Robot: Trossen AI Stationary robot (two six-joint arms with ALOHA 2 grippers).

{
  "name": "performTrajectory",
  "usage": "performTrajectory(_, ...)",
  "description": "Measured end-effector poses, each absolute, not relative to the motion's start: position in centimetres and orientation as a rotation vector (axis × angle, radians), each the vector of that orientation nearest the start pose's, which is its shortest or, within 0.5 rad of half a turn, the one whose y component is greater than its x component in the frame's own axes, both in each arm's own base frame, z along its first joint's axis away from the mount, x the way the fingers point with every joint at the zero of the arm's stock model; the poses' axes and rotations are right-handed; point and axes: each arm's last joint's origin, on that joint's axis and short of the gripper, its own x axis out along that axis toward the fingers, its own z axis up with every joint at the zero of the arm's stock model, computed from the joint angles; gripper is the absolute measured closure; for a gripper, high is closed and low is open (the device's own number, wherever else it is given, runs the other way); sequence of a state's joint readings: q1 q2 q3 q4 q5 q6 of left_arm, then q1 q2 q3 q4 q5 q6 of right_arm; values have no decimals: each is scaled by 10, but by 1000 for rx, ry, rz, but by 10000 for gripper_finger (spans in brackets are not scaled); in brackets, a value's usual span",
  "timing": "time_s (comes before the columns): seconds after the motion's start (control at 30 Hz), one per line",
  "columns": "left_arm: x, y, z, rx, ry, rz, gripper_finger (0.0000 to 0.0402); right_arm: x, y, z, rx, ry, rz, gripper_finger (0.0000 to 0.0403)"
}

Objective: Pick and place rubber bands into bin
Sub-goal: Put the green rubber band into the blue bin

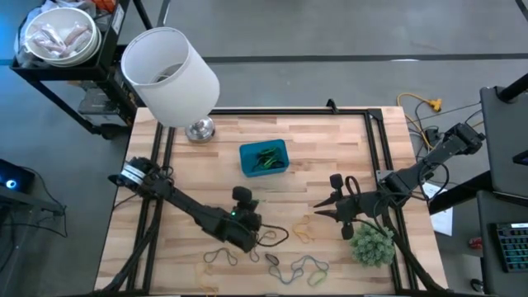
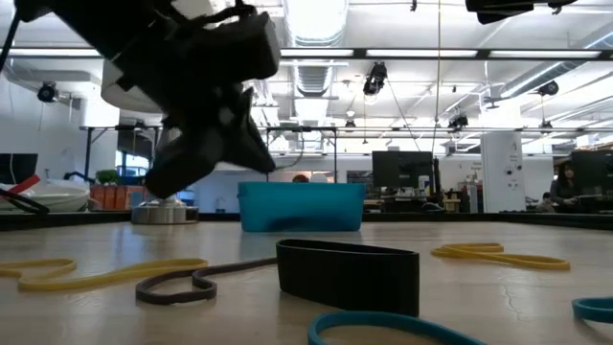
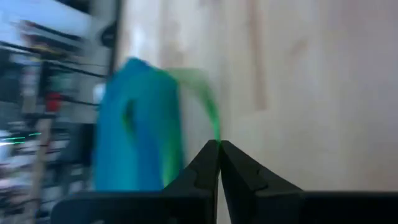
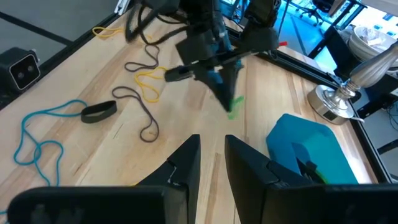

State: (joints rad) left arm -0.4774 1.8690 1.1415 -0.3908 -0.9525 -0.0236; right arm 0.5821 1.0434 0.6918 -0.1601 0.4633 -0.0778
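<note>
My left gripper (image 1: pixel 242 196) hovers over the middle of the table, near side of the blue bin (image 1: pixel 244 161), shut on a green rubber band (image 4: pixel 235 107). The bin rests flat on the wood and holds several green bands (image 1: pixel 267 157). More rubber bands lie loose on the near half of the table: yellow (image 1: pixel 304 232), dark (image 1: pixel 221 256), teal (image 1: pixel 302 266), and a wide dark one (image 2: pixel 350 273). My right gripper (image 1: pixel 323 211) waits open above the table, right of the bin, with nothing between its fingers (image 4: pixel 186 158). My left gripper pinches the green rubber band at the very tips of its two fingers (image 3: pixel 208 155). The fingers slant downward toward the right side of the table. A short length of band (image 3: pixel 208 106) trails from the tips; blur hides how much hangs free.
A big white lampshade (image 1: pixel 169 66) on a metal base (image 1: pixel 200 129) stands at the far left corner. A bushy green plant ball (image 1: pixel 373 245) sits near the right edge, beside my right arm. Black frame rails (image 1: pixel 384 157) border the table.
</note>
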Motion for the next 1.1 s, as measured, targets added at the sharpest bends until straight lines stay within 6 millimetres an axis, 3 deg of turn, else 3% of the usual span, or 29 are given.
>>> performTrajectory(0.2, 334, -138, 172, 834, 799, 551, 401, 190, 110, 257, -332, 440, 134, 335)
performTrajectory(0.4, 343, -111, 175, 912, 837, 669, 401, 190, 110, 257, -332, 440, 134, 335)
performTrajectory(0.83, 361, -29, 172, 775, 990, 745, 401, 190, 110, 257, -332, 440, 134, 335)
performTrajectory(1.1, 363, -7, 170, 632, 1001, 744, 401, 190, 110, 256, -335, 445, 134, 335)
